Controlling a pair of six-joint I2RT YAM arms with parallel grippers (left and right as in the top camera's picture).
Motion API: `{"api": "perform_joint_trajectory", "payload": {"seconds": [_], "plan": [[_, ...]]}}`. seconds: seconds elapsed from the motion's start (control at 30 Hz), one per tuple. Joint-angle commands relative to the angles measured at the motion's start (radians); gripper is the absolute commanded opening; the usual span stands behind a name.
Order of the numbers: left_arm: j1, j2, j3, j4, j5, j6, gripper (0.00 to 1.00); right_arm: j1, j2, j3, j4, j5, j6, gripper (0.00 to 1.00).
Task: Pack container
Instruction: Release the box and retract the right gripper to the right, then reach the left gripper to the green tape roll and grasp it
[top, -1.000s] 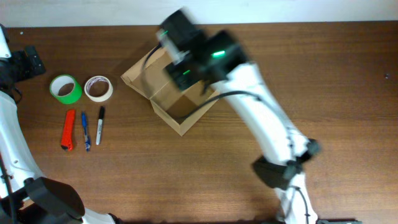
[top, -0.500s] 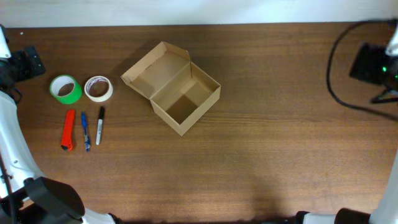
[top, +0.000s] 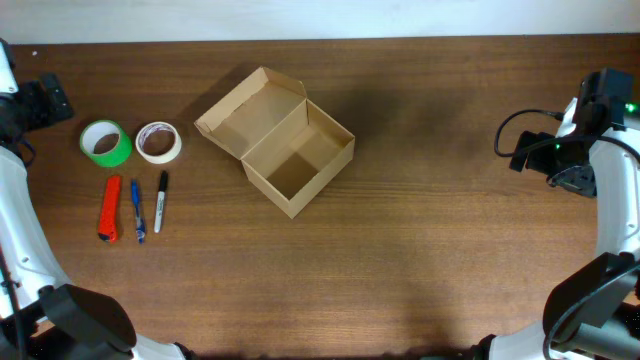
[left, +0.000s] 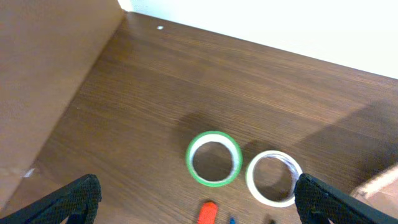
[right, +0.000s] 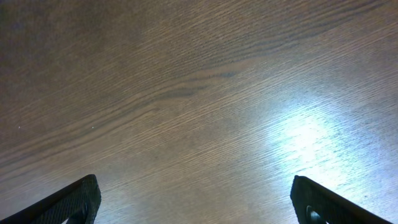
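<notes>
The container (top: 292, 168), a tan cardboard box, stands open and empty at the table's middle, its flap lid (top: 248, 108) folded back to the upper left. My left gripper (top: 42, 102) hangs open at the far left edge. In the left wrist view its jaws (left: 202, 208) stand wide apart above a green tape roll (left: 214, 158) and a white tape roll (left: 273, 178), touching neither. My right gripper (top: 540, 156) is near the right edge, far from the box. In the right wrist view it (right: 199, 208) is open over bare wood.
Left of the box lie the green tape roll (top: 106, 143), the white tape roll (top: 158, 142), a red cutter (top: 109, 208), a blue pen (top: 137, 210) and a black marker (top: 160, 201). The table's back edge meets a white wall (left: 280, 25).
My right arm has swung away from above the box to the table's right edge, and its jaws have widened. The left arm and the objects have not moved.
</notes>
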Motion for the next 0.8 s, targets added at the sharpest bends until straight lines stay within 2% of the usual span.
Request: {"api": "perform_joint_trajectory", "payload": {"seconds": [0.0, 0.03, 0.07, 0.1, 0.13, 0.2, 0.23, 0.27, 0.33, 0.43, 0.57, 0.77], "plan": [[0.005, 0.010, 0.021, -0.056, 0.165, -0.002, 0.99, -0.003, 0.005, -0.006, 0.003, -0.013, 0.012, 0.99], [0.005, 0.010, 0.021, -0.090, 0.204, -0.001, 1.00, -0.003, 0.005, -0.006, 0.003, -0.013, 0.012, 0.99], [0.005, 0.013, 0.020, -0.114, 0.224, -0.002, 0.79, -0.003, 0.005, -0.006, 0.003, -0.013, 0.012, 0.99], [0.005, 0.017, 0.020, -0.142, 0.246, -0.001, 0.65, -0.003, 0.005, -0.006, 0.003, -0.013, 0.012, 0.99], [0.005, 0.020, 0.020, -0.171, 0.279, -0.002, 0.60, -0.003, 0.005, -0.006, 0.003, -0.013, 0.012, 0.99], [0.005, 0.023, 0.020, -0.212, 0.357, -0.002, 0.97, -0.003, 0.005, -0.006, 0.003, -0.013, 0.012, 0.99], [0.004, 0.023, 0.020, -0.234, 0.388, -0.002, 1.00, -0.003, 0.005, -0.006, 0.003, -0.013, 0.012, 0.99], [-0.002, 0.023, 0.020, -0.256, 0.393, -0.002, 0.99, -0.003, 0.005, -0.006, 0.003, -0.013, 0.012, 0.99], [-0.027, 0.023, 0.020, -0.301, 0.329, -0.003, 0.91, -0.003, 0.005, -0.006, 0.003, -0.013, 0.012, 0.99], [-0.087, 0.034, 0.020, -0.353, 0.109, -0.080, 0.82, -0.003, 0.005, -0.006, 0.003, -0.013, 0.012, 0.99], [-0.158, 0.076, 0.026, -0.346, -0.061, -0.121, 0.82, -0.003, 0.005, -0.006, 0.003, -0.013, 0.012, 0.99], [-0.171, 0.240, 0.115, -0.342, -0.095, -0.129, 0.82, -0.003, 0.005, -0.006, 0.003, -0.013, 0.012, 0.99]]}}
